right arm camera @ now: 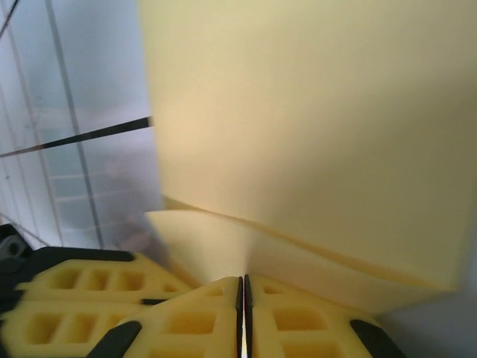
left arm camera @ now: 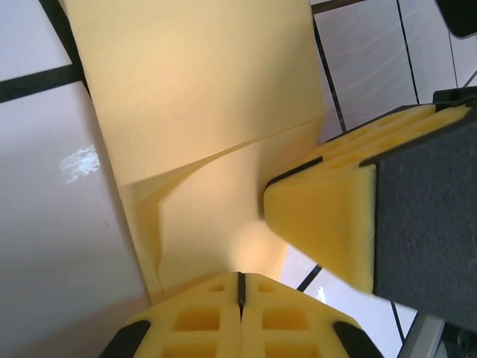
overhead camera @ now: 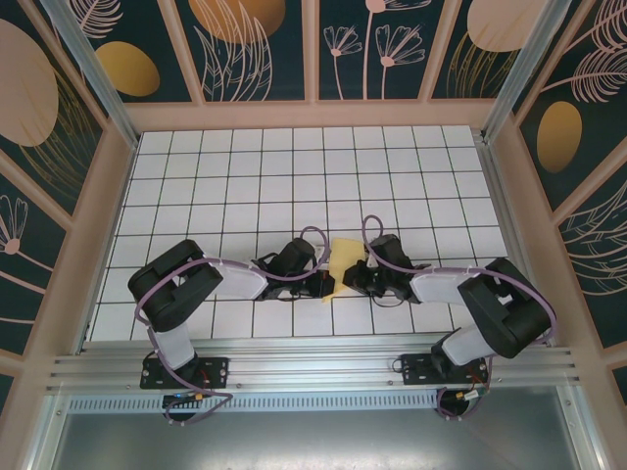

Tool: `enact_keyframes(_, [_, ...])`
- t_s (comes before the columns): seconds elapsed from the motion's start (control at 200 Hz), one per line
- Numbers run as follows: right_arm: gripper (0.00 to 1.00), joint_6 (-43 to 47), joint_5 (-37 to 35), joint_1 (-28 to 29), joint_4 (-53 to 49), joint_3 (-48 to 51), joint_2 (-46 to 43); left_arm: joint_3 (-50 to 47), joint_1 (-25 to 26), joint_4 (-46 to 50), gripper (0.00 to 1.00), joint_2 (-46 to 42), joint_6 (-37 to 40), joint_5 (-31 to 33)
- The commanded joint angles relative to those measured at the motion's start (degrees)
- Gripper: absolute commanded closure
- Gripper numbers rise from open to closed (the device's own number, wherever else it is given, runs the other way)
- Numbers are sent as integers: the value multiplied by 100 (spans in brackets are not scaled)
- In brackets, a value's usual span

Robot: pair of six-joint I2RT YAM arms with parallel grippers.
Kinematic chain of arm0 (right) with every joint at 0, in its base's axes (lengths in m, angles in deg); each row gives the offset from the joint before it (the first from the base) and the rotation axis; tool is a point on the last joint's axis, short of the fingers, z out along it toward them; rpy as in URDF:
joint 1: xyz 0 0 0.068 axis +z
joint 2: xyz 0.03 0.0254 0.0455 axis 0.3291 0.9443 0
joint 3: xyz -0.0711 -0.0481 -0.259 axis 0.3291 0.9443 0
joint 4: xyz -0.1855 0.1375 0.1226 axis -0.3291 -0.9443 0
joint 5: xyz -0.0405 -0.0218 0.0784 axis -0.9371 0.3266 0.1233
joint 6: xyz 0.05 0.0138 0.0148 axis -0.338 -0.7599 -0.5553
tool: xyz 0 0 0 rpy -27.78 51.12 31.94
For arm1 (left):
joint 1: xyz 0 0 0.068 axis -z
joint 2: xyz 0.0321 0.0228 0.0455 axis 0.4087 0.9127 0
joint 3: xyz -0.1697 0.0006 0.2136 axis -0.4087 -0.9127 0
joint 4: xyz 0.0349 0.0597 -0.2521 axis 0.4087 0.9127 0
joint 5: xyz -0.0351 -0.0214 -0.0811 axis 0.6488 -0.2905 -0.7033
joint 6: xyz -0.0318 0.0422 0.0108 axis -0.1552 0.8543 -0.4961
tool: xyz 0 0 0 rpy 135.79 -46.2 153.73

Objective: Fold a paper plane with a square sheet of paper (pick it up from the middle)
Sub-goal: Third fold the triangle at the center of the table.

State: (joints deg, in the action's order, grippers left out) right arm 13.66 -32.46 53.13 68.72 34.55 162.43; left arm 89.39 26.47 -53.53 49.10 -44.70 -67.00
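1. Your left claw (left arm camera: 240, 289) is closed, its tips pinching the near edge of the pale-yellow sheet of paper (overhead camera: 345, 257).
2. Your right claw (right arm camera: 244, 292) is slightly open at that same edge, just beside the left.
3. The sheet, creased into overlapping layers, sits between both claws over the table's (overhead camera: 294, 166) front middle.

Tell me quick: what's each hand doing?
Left hand: closed, pinching the folded paper.
Right hand: slightly open, at the same paper.
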Motion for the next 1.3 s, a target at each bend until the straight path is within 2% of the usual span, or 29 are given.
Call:
enact_keyframes(0.0, [87, 123, -144, -223, -161, 114, -77, -90, -7, 932, 100, 121, 216, 454])
enact_keyframes(0.055, [87, 179, -165, -220, -239, 121, -158, -101, -7, 957, 100, 130, 227, 465])
enact_keyframes(0.375, [86, 489, 139, -1273, -238, 375, -290, -220, -11, 903, 100, 126, 230, 438])
enact_keyframes(0.53, [86, 601, 366, -1526, -429, 365, -643, -232, -5, 876, 100, 115, 222, 421])
enact_keyframes(0.665, [84, 518, 600, -1404, -498, 342, -1136, -214, -5, 851, 100, 89, 203, 394])
enact_keyframes(0.776, [84, 333, 555, -985, -369, 292, -1200, -188, -5, 851, 100, 78, 203, 378])
enact_keyframes(1.021, [85, 148, 320, -166, 64, -218, -115, -135, -6, 895, 100, 32, 217, 345])
enact_keyframes(1.151, [85, 184, 242, -175, 197, -353, 351, -105, -12, 940, 100, 17, 246, 350])
enact_keyframes(1.291, [86, 366, -41, -172, -239, -510, 833, -32, -9, 1038, 100, 3, 301, 358])
